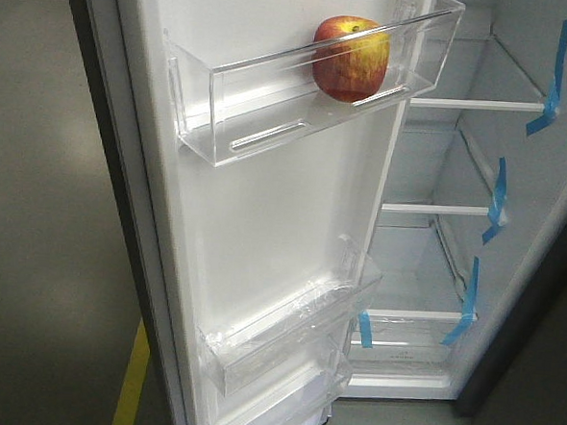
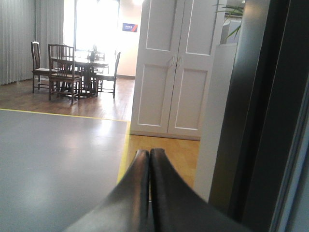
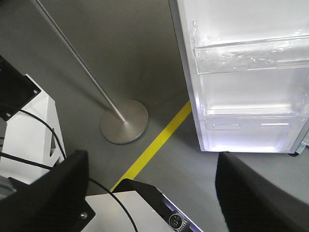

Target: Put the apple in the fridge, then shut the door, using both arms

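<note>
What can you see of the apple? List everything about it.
The apple is large and rather tall, with glossy red skin and a broad yellow patch on its right side. It looks whole and unbruised. It sits, seemingly upright, at the right end of the top clear plastic door bin, which is mounted on the white inner face of the open door. Its lower half shows through the bin's front wall. It rests on the bin's floor, and no gripper is near it in the front view.

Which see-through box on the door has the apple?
The top clear plastic door bin holds the large red-yellow apple; the lower bins look empty.
</note>
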Controlling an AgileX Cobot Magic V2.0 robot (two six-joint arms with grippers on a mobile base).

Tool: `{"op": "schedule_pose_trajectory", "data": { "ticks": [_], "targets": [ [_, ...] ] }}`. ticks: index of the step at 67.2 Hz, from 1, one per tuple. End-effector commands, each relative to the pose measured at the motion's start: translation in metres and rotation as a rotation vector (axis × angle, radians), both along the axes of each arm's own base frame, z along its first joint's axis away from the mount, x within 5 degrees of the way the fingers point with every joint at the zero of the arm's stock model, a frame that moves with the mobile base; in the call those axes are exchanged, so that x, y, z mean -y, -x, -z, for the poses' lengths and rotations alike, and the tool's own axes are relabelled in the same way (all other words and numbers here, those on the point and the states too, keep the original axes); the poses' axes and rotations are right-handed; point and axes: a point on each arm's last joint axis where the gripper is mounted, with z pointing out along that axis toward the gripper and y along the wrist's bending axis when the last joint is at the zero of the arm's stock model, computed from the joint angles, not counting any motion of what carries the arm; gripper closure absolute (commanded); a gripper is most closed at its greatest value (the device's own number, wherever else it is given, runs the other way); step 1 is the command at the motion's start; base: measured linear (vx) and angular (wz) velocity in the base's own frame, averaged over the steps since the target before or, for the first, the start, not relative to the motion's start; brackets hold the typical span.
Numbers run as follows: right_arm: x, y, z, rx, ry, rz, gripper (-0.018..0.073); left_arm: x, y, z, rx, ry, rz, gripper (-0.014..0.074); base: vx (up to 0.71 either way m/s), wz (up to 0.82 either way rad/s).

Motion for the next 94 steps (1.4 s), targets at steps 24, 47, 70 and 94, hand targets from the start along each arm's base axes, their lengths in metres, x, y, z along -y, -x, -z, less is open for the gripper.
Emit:
{"op": "schedule_pose_trajectory", "data": {
  "ticks": [24,47,70,94],
  "targets": [
    [-0.002,-0.002,-0.01,0.036,-0.045,0.009,0.0035,0.001,-0.008,-0.104,0.01,0.0,0.012,0.0603,0.0,0.0],
    [-0.002,-0.002,-0.01,0.036,-0.045,0.009,0.0035,-0.007,-0.081,-0.146,-0.531,-0.132,-0.016,0.0603,0.0,0.0],
    [-0.002,-0.002,-0.01,0.036,-0.044,0.008,0.0035,-0.008,-0.167,-0.157,-0.901,-0.115,0.032,0.0603,0.0,0.0],
    [-0.002,-0.002,-0.01,0.036,-0.044,0.008,0.0035,0.014,-0.251,-0.155,-0.884,-0.012,0.315,0.0603,0.0,0.0]
  ]
}}
